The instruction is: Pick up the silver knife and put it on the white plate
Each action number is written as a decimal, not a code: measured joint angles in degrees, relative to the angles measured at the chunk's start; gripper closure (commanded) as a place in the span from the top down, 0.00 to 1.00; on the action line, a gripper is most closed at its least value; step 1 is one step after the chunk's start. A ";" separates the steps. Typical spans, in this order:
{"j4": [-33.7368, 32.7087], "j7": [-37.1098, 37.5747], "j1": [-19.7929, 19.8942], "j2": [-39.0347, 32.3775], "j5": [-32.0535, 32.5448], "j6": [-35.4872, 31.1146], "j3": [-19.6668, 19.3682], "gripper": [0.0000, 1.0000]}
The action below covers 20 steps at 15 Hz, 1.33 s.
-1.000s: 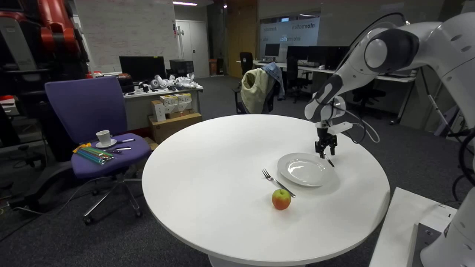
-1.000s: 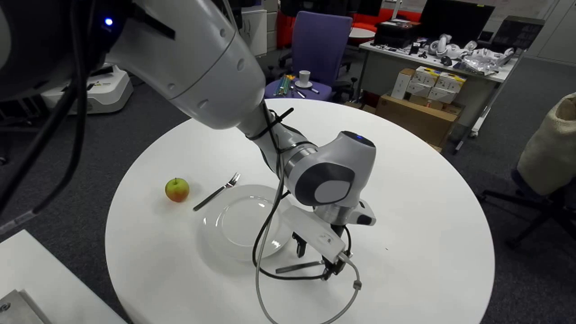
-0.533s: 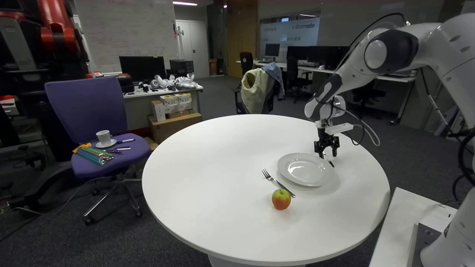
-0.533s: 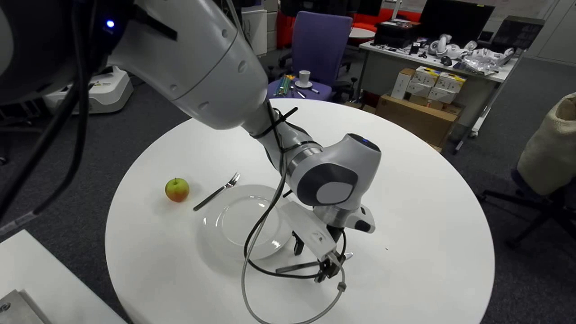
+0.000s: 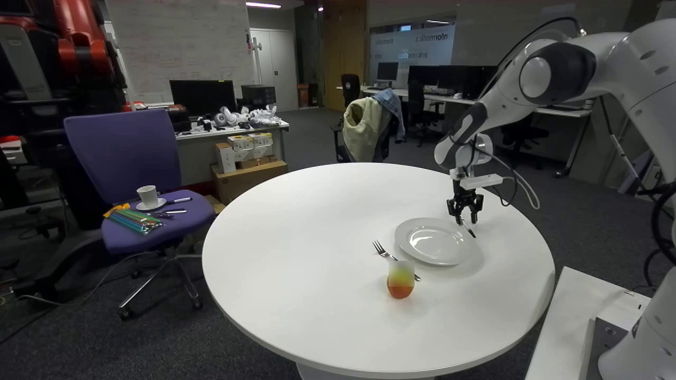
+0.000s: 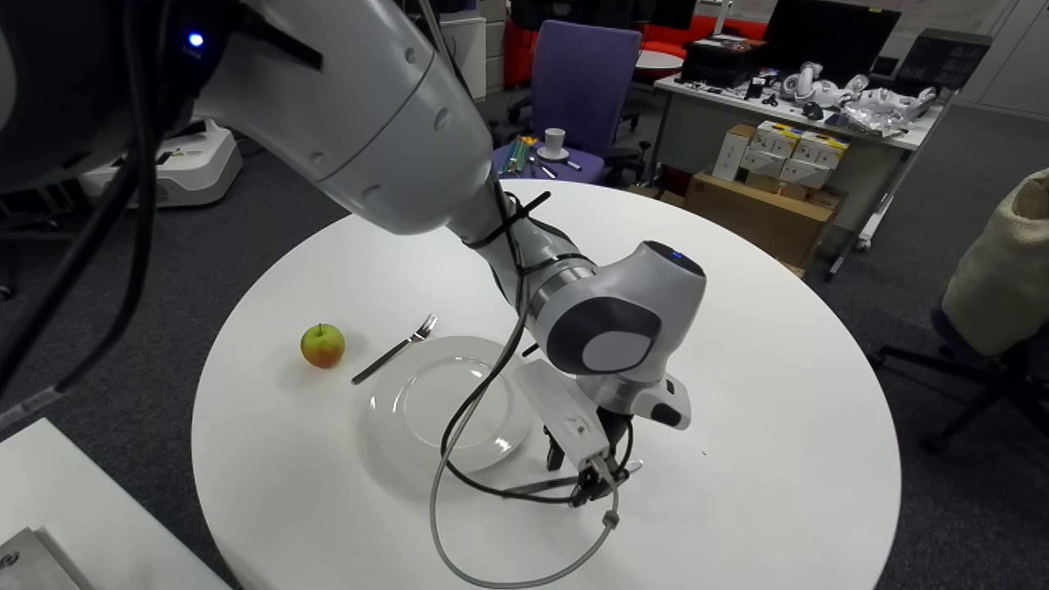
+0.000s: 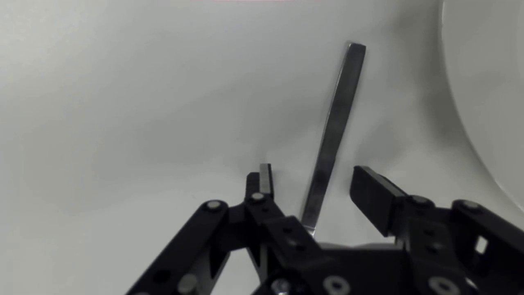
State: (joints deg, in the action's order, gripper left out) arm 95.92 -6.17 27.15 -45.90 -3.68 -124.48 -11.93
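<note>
The silver knife (image 7: 337, 119) lies on the white table beside the plate; it also shows in both exterior views (image 5: 469, 230) (image 6: 537, 485). My gripper (image 7: 312, 176) is open, its two black fingers on either side of the knife's handle, with a gap on each side. The gripper (image 5: 466, 218) is low over the table in both exterior views (image 6: 565, 482). In the wrist view the knife's near part is hidden under the gripper body. The round white plate (image 5: 434, 241) is close to the knife, and its rim shows at the right in the wrist view (image 7: 491, 90).
A fork (image 5: 385, 253) lies on the plate's other side, with a red-green apple (image 6: 323, 346) near it. Loose cables (image 6: 447, 459) hang from the wrist beside the plate and over the knife's handle. The round table's edge (image 5: 549, 274) curves past the arm's side.
My gripper has shifted and turned slightly over the knife while staying open. In an exterior view the arm has moved a little to the right. The knife and plate have not moved.
</note>
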 measured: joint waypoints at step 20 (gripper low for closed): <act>-2.60 4.17 0.27 -0.78 -1.39 1.78 -0.68 0.47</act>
State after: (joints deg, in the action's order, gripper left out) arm 93.32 -2.00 27.42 -46.68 -5.07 -122.69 -12.61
